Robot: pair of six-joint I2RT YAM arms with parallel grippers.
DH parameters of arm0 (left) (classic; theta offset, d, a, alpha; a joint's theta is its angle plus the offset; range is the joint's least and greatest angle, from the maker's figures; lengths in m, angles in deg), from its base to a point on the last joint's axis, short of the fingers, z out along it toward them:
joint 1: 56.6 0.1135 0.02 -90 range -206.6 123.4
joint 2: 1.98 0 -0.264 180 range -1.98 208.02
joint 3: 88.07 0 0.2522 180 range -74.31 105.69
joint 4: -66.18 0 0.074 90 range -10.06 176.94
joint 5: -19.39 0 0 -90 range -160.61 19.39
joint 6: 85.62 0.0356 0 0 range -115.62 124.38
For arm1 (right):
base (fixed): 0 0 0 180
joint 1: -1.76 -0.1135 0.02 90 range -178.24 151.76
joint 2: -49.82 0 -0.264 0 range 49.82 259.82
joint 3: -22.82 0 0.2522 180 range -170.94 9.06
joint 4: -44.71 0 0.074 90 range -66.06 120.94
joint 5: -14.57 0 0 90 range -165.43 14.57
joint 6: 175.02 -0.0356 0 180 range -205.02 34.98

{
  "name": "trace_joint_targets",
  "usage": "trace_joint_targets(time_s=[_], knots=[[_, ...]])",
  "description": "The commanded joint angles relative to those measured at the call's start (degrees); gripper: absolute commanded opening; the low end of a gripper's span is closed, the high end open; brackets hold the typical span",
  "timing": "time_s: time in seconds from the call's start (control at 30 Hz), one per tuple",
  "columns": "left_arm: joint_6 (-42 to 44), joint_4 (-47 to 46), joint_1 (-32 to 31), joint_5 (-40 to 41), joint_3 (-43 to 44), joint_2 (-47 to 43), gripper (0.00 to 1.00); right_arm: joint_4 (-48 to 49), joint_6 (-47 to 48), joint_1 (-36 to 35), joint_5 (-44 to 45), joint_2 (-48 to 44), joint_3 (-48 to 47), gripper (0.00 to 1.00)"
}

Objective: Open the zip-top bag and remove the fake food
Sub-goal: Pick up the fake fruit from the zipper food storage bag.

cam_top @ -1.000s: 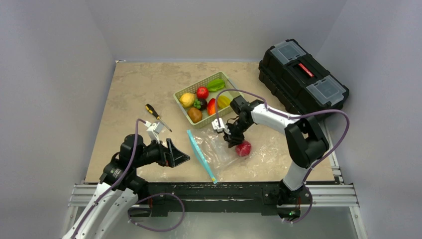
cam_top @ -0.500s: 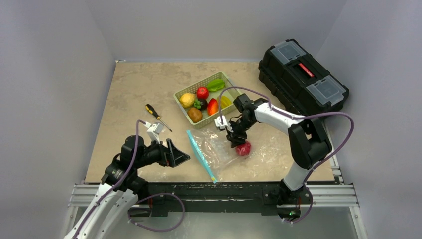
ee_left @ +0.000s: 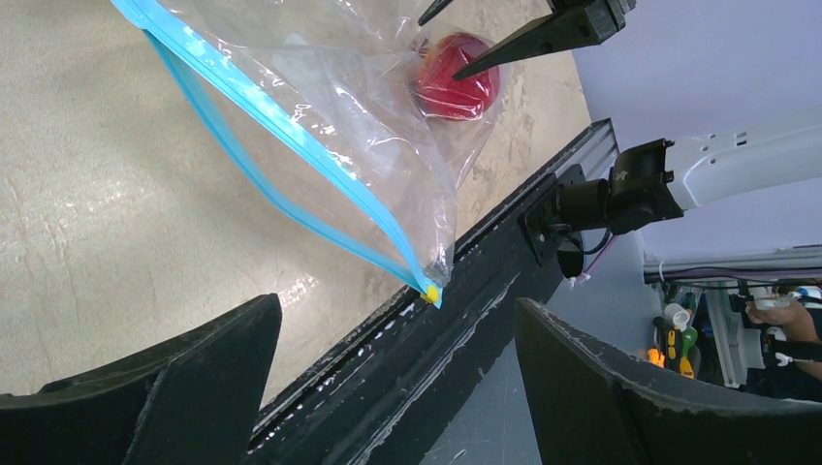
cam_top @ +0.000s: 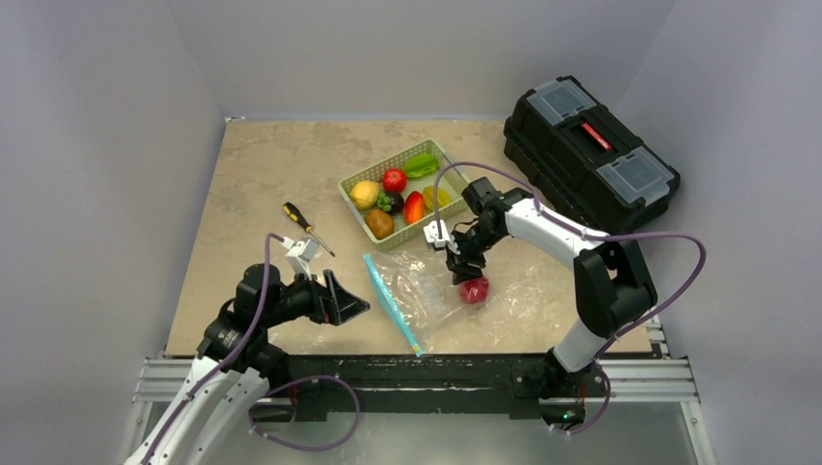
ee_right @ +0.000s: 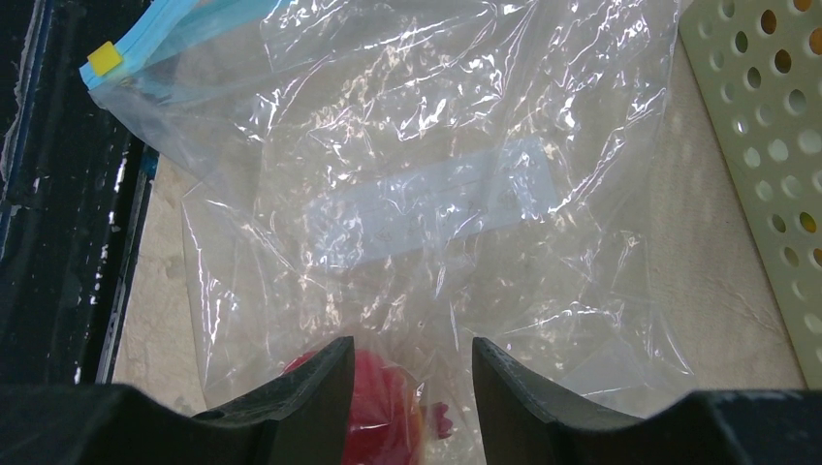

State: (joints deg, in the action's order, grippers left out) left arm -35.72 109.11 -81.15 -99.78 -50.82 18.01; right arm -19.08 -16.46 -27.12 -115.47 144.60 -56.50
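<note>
The zip-top bag is clear, its zipper strip light blue with a yellow end tab. The fake fruit inside is glossy red. The perforated basket is pale green, the screwdriver yellow and black, the toolbox black, and the counter mottled beige.

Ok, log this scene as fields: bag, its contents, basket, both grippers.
zip-top bag: lying flat, blue zipper edge facing left gripper
red fake fruit: inside bag, at the end away from zipper
green basket: holds the other fake food
right gripper: open, above red fake fruit
left gripper: open, empty, short of zipper
</note>
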Motion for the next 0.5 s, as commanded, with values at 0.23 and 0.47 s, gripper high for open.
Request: trace_joint_targets(time_s=[0.23, 0.47], knots=[[-1.54, -2.78, -0.37, 1.58, -1.46, -1.33, 0.88, -2.02, 4.04, 0.45, -2.78, -3.91, -1.46, 0.48], [-1.74, -3.17, -0.34, 2.63, -2.29, -1.59, 0.85, -1.5, 6.52, 0.46, -2.9, -5.96, 0.22, 0.48]])
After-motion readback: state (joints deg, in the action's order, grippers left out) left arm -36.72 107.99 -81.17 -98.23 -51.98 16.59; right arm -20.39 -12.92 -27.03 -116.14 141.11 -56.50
